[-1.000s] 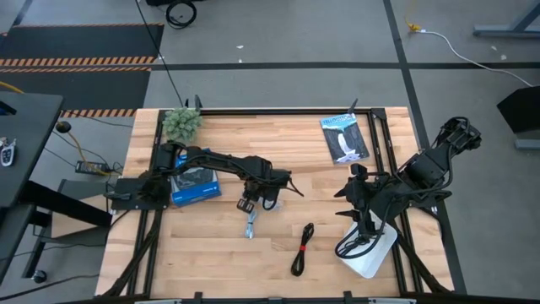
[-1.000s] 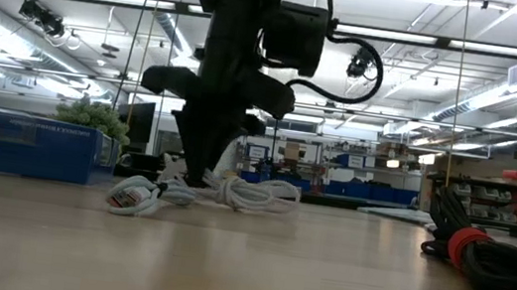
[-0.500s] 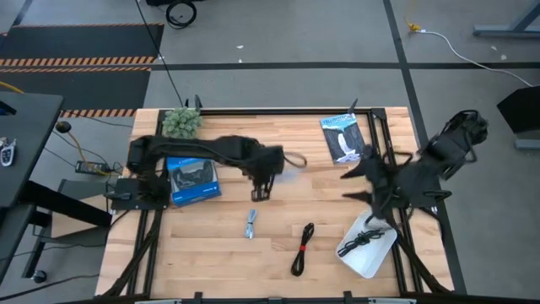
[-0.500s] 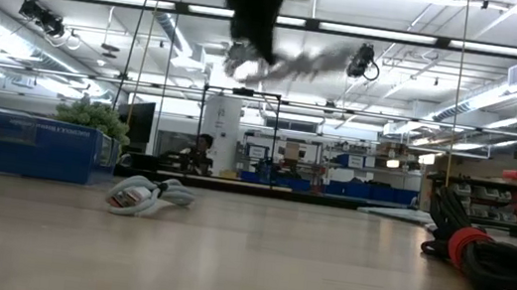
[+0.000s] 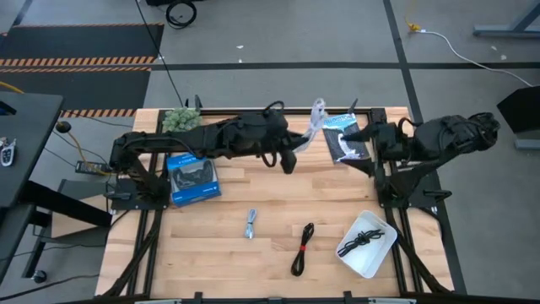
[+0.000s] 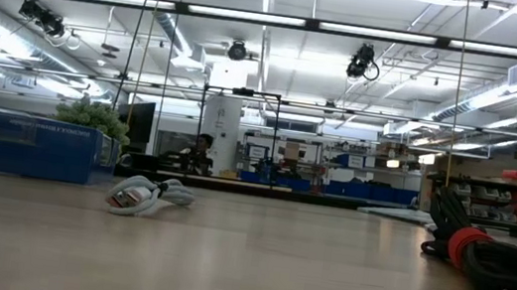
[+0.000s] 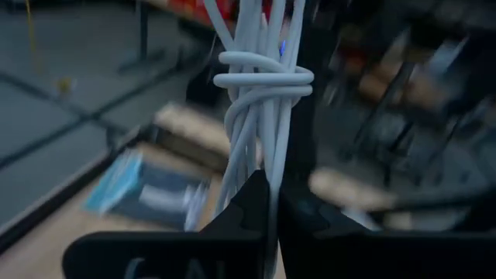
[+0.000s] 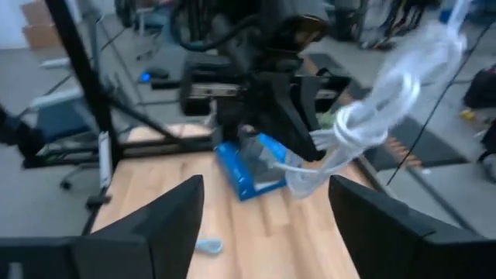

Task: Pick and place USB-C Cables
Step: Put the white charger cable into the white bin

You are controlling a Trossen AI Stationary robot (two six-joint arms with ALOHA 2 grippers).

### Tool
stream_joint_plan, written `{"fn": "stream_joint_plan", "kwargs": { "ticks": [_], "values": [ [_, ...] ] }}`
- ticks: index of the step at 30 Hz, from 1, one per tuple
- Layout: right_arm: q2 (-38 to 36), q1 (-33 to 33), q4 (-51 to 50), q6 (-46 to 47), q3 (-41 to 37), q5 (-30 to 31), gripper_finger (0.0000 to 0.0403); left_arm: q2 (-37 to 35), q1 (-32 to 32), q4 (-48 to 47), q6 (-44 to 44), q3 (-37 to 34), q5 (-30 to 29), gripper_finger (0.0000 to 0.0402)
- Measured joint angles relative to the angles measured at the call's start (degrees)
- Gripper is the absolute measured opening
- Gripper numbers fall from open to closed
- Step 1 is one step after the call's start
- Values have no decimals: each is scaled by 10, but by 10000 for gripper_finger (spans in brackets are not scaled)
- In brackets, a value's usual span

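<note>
In the high view my left gripper [image 5: 297, 145] hangs high over the table's far middle, shut on the white cable [image 5: 316, 116]. My right gripper [image 5: 361, 145] is open above the far right, over the dark packet, facing the left gripper; its wrist view shows the white cable [image 8: 364, 116] ahead of it. The thin black loop [image 5: 364, 239] lies in the white bin [image 5: 381, 255]. The silver-grey bundle [image 5: 251, 224] and the black bundle with red [image 5: 302, 247] lie flat on the table; the low view also shows the silver-grey bundle [image 6: 147, 193] and the black bundle [image 6: 484, 260]. My left gripper pinches the white cable's bundled strands [image 7: 256, 159] between its two shut fingers [image 7: 240, 213], just short of the wrapped turns [image 7: 263, 77]. The coil sticks out beyond the fingertips, slanting up toward the table's right, and is lifted clear of the table.
A blue box picturing a controller [image 5: 192, 179] sits at the left under my left arm. A flat dark packet [image 5: 344, 137] lies at the far right, and a small green plant [image 5: 181, 121] at the far left corner. The bin stands at the near right.
My left gripper has lifted the white cable off the table's middle, carried it up and toward the far right, and tipped so that the coil points up toward the right arm. My right gripper has risen from the bin, leaving the black loop in it, and swung toward the far edge.
</note>
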Motion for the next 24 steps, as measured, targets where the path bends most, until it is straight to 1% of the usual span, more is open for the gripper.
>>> {"fn": "stream_joint_plan", "kwargs": {
  "ticks": [2,6,8,11,15,19,24],
  "values": [
    [0,-20,24,-11,0,0,301,6,-3,56,1,0,-9,17],
    [0,-55,78,-28,0,-1,325,11,-14,115,20,-1,-26,17],
    [0,-70,109,-34,0,-16,333,14,-21,140,58,-1,-30,17],
    [11,-88,156,-43,0,-53,336,24,-35,174,123,-1,-30,17],
    [35,-97,186,-54,0,-90,328,30,-48,203,172,-1,-30,18],
    [53,-100,197,-54,0,-92,315,34,-55,220,197,-1,-49,18],
    [68,-100,269,-73,0,-100,282,33,-62,222,211,-1,-49,18]
  ]
}}
